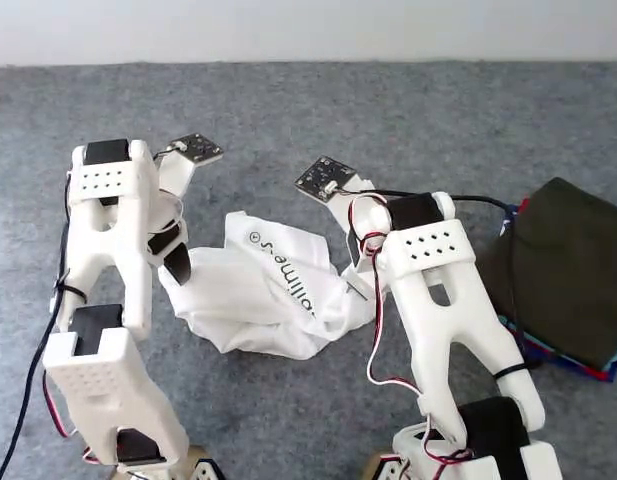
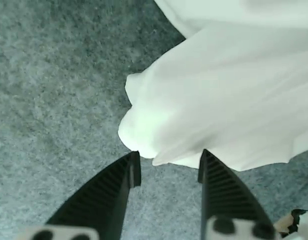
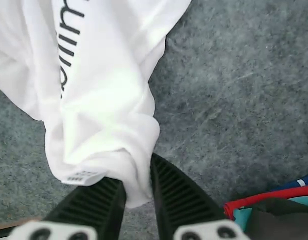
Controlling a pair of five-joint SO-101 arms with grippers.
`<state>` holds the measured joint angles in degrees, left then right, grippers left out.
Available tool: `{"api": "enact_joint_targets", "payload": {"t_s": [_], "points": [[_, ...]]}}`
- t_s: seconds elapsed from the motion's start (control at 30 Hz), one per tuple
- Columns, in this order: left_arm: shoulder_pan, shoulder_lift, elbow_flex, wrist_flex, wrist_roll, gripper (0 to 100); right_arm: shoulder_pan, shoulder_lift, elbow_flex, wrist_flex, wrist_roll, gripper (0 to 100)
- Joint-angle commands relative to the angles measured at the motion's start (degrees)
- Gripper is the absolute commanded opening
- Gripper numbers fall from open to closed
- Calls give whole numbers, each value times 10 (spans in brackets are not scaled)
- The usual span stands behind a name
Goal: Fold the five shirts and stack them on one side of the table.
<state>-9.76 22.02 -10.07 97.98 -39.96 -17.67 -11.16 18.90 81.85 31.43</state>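
Observation:
A crumpled white shirt (image 1: 268, 290) with dark lettering lies on the grey carpeted table between the two arms. My left gripper (image 2: 168, 162) is open at the shirt's left edge, and a fold of white cloth (image 2: 218, 100) sits just past its fingertips. In the high view this left gripper (image 1: 173, 255) is low beside the shirt. My right gripper (image 3: 138, 185) is shut on a bunched corner of the white shirt (image 3: 104, 100), with a small label showing near the fingers. From above, the right gripper (image 1: 356, 272) is at the shirt's right edge.
A stack of folded shirts (image 1: 568, 270), dark olive on top with blue and red edges below, sits at the right side of the table. Its corner (image 3: 263, 212) lies close to the right gripper. Bare grey carpet (image 1: 288, 120) stretches behind the arms.

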Motion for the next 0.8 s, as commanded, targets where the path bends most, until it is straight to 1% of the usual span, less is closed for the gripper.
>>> {"api": "enact_joint_targets", "payload": {"t_s": [0.0, 0.57, 0.77], "points": [[4, -4, -19, -1, -10, 177, 3, -3, -6, -3, -5, 9], [6, -3, -6, 8, -10, 178, 3, -2, -4, -1, -5, 9], [27, -3, 52, 8, -11, 177, 3, -2, -4, -1, -5, 9]]}}
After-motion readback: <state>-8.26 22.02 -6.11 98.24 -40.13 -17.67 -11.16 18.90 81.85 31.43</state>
